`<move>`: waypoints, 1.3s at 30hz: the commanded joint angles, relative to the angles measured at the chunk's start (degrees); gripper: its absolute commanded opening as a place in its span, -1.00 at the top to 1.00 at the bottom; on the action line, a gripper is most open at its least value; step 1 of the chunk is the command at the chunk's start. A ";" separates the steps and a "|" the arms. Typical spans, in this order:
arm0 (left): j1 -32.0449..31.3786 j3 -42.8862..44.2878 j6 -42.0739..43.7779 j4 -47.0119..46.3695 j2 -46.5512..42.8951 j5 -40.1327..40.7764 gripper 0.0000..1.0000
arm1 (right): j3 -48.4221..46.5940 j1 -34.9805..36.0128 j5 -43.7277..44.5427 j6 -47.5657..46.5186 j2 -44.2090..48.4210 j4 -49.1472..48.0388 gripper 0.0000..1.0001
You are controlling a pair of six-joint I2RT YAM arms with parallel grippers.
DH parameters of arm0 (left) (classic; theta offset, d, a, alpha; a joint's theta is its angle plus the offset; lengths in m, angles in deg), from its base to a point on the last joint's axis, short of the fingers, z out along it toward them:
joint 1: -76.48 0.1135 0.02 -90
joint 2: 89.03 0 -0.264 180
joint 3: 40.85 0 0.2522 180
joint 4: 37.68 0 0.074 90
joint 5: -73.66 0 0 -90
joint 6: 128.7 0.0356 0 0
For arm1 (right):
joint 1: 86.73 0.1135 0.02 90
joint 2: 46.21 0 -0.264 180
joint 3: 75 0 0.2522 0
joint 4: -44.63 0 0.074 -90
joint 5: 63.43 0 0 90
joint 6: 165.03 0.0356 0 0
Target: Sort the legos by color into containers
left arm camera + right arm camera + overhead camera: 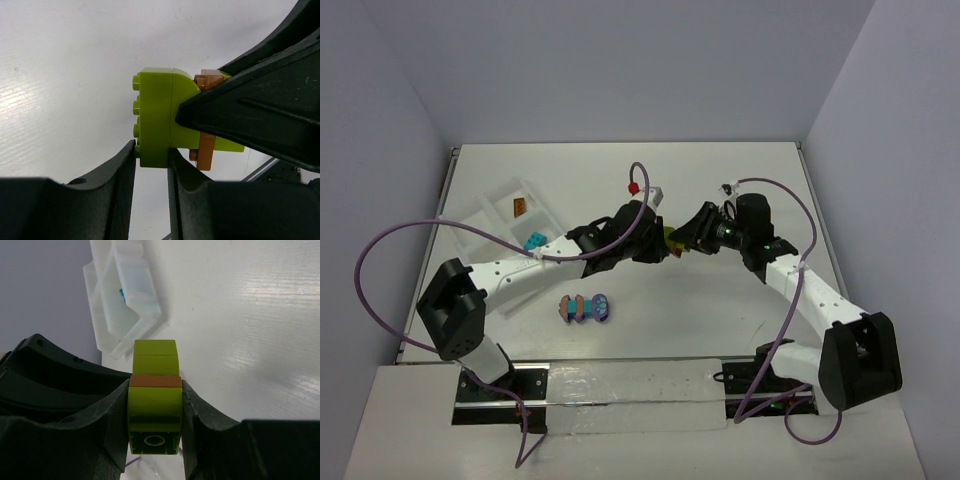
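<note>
Two claws grip one lego cluster [160, 115]: your left claw [151, 160] pinches the lime end, your right claw [155, 405] clamps the lime-and-brown end. From above it's mostly hidden between them, mid-worktop [720, 320]. The tray [495, 215] is far left, its near corner hidden by the left arm [510, 275]. A second cluster [585, 308] lies on open worktop, nearer the bases.

Overhead looks down; wrist cameras (close-up) share one lego [156, 120].
</note>
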 commanded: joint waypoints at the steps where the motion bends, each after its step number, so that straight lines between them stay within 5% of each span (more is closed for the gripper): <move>1: 2.07 -0.51 -1.56 0.19 -2.30 7.87 1.00 | -3.16 -0.01 3.73 -5.34 5.03 8.98 1.00; 20: 5.42 -2.88 -2.65 -0.67 -4.10 8.13 1.00 | -4.49 -0.10 11.66 -7.70 11.37 15.84 1.00; 39: 10.86 -2.73 -2.21 10.61 -12.61 8.15 1.00 | -5.04 0.49 16.94 -14.78 1.12 18.07 1.00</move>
